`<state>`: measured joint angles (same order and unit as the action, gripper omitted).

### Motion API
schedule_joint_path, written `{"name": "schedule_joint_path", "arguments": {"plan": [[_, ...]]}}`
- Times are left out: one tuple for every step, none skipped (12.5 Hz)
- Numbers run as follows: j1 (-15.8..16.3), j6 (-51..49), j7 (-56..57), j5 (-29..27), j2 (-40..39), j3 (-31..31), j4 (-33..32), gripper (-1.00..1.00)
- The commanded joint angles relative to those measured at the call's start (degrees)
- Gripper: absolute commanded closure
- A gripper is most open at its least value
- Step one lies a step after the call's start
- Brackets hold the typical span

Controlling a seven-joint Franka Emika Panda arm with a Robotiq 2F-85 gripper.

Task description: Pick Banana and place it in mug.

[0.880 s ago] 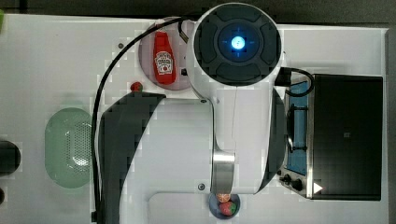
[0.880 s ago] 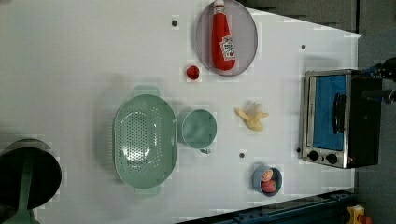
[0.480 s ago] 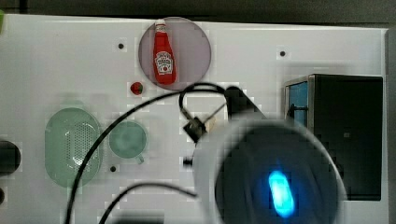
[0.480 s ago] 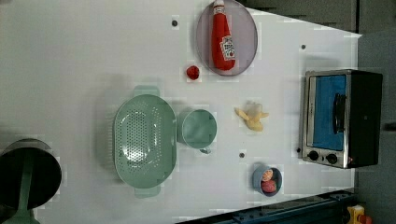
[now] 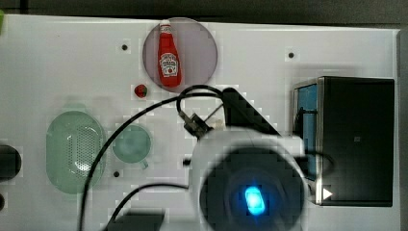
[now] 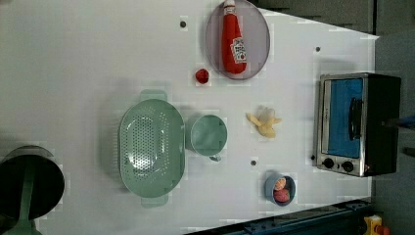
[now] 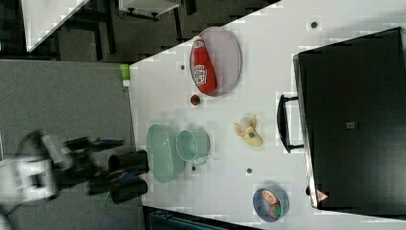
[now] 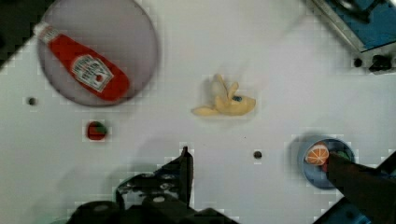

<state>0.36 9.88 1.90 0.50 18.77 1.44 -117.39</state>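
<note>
Banana (image 6: 265,123): hidden under the arm (image 5: 250,187) in the top view.
Small fruit bowl (image 6: 280,188): also under the arm in the top view; its contents are too small to name in the left view.
Arm: blurred in the top view, cut by the lower edge.
Claw (image 8: 261,163): fingers cut off by the wrist view's edge, so their spread cannot be judged; the banana lies well clear of the finger tips.
Arm in the right view (image 7: 72,163): smeared by blur.
Toaster oven (image 8: 359,28): cut off at the wrist view's corner.
</note>
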Motion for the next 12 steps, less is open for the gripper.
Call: {"name": "schedule_joint_path", "arguments": {"plan": [[0.0,8.2,8.8,0.0,-8.0,1.2,-7.0,-1.0],[0.0,11.6,11.2,0.0,-9.3,1.2,-8.9,-1.0],[0.0,14.8,13.3,0.0,-10.7,1.2,-10.6,-1.0],[-0.1,17.7,15.2,0.0,-12.3,1.2,-12.1,-1.0],[-0.1,20.3,16.7,0.0,-14.0,1.3,-13.4,-1.0],[-0.1,22.7,17.8,0.0,-15.9,1.4,-14.6,-1.0],[-0.1,25.0,19.1,0.0,-18.0,1.4,-15.5,-1.0],[-0.1,27.4,20.4,0.0,-20.2,1.3,-16.3,-1.0],[-0.1,29.6,21.8,0.0,-22.3,1.2,-17.0,-1.0],[-0.1,32.1,23.0,0.0,-24.5,1.1,-17.5,-1.0],[0.0,34.9,23.4,0.0,-26.6,1.1,-17.8,-1.0],[0.0,37.7,23.4,0.0,-28.6,1.1,-18.1,-1.0]]}}
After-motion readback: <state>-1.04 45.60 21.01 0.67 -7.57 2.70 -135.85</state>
